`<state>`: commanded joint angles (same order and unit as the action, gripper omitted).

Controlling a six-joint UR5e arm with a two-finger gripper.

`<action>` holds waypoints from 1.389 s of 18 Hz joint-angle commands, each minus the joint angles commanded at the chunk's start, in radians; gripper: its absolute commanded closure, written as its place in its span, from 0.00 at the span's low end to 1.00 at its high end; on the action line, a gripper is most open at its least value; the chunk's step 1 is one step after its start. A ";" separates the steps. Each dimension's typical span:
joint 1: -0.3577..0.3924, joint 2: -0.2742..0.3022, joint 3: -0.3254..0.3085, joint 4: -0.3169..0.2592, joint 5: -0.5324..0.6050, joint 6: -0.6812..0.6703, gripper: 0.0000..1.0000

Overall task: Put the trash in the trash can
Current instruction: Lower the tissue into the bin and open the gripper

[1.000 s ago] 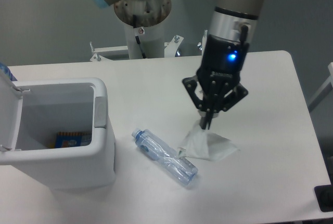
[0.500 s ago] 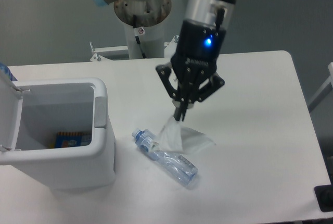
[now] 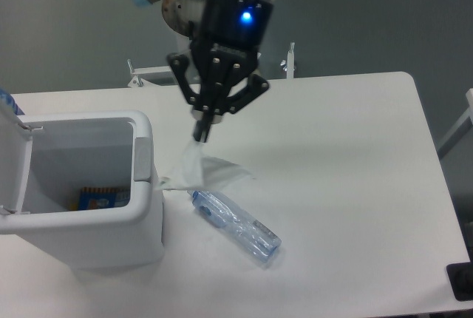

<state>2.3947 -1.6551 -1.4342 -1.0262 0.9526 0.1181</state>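
My gripper (image 3: 202, 134) is shut on the top of a whitish see-through plastic bag (image 3: 201, 172), which hangs below it above the table, just right of the trash can. One corner of the bag reaches the can's right rim. The clear bluish bottle (image 3: 236, 225) with a blue cap lies on the table below the bag, pointing down to the right. The white trash can (image 3: 144, 192) stands at the left with its lid (image 3: 9, 148) swung open.
Inside the can lies a blue and yellow packet (image 3: 103, 198). The arm's base column (image 3: 199, 44) rises at the table's back edge. A black object (image 3: 461, 281) sits at the right bottom corner.
The gripper has carried the bag up and to the left, from right of the bottle to beside the can's rim. The bottle has stayed put.
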 joint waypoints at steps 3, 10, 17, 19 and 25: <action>-0.046 0.000 -0.026 0.003 0.000 0.003 0.98; -0.129 0.032 -0.101 0.006 0.003 0.011 0.98; -0.201 0.015 -0.133 0.014 0.005 0.018 0.97; -0.216 0.011 -0.134 0.014 0.005 0.018 0.97; -0.220 -0.011 -0.133 0.015 0.006 0.018 0.84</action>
<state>2.1752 -1.6659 -1.5677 -1.0109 0.9587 0.1365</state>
